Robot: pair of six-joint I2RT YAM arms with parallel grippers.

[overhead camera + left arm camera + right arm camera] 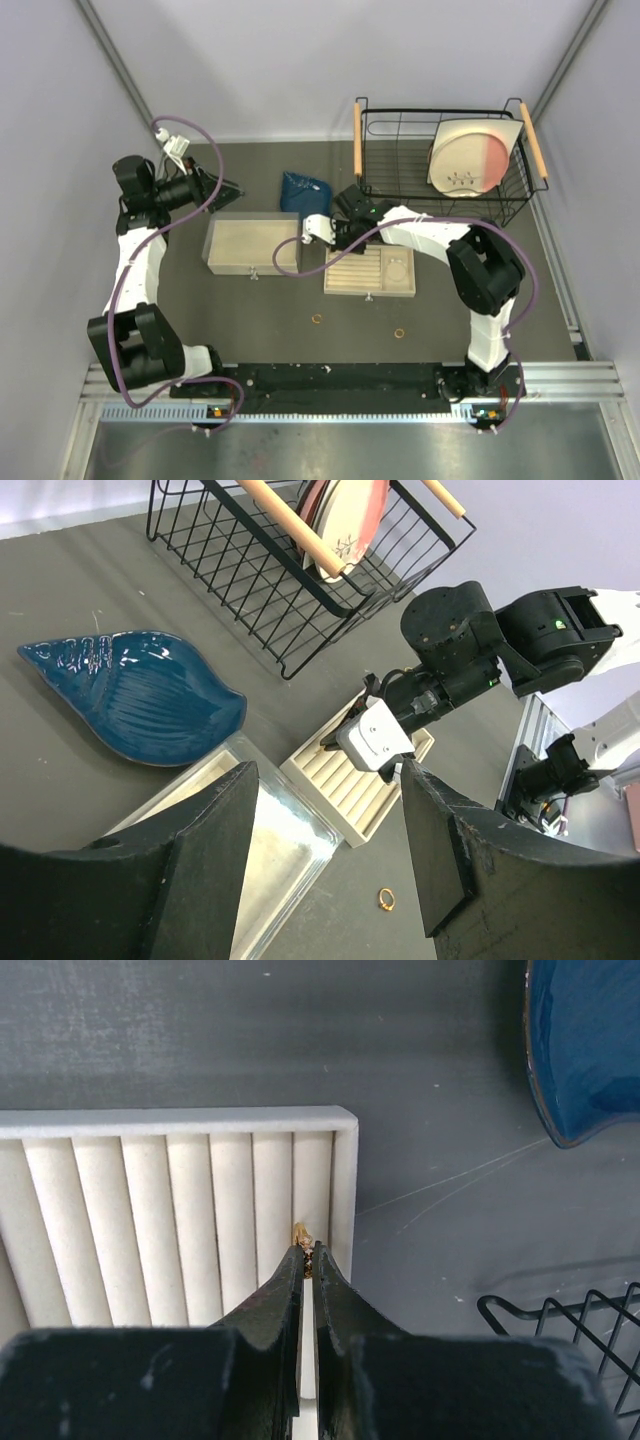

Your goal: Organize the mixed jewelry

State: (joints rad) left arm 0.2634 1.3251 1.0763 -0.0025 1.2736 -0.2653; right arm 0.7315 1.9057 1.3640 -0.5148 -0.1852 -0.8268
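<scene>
Right wrist view, centre frame: the right tool (308, 1258), jaws pinched narrow, holds a tiny gold ring (301, 1232) at its tips, over the last groove beside the right rim of a pale wooden slotted tray (343, 1160). In the overhead view, a second gold ring (317, 319) and a third gold ring (399, 332) lie on the dark worktop (250, 320) below the tray. The left tool (328, 780) stands partly open.

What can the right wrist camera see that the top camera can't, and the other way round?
Only the right wrist: a tiny gold ring pinched at the tips. Only the top: two loose rings on the table, the wooden box. Both: the right pincer, the slotted tray, the wire rack and the blue dish.
</scene>
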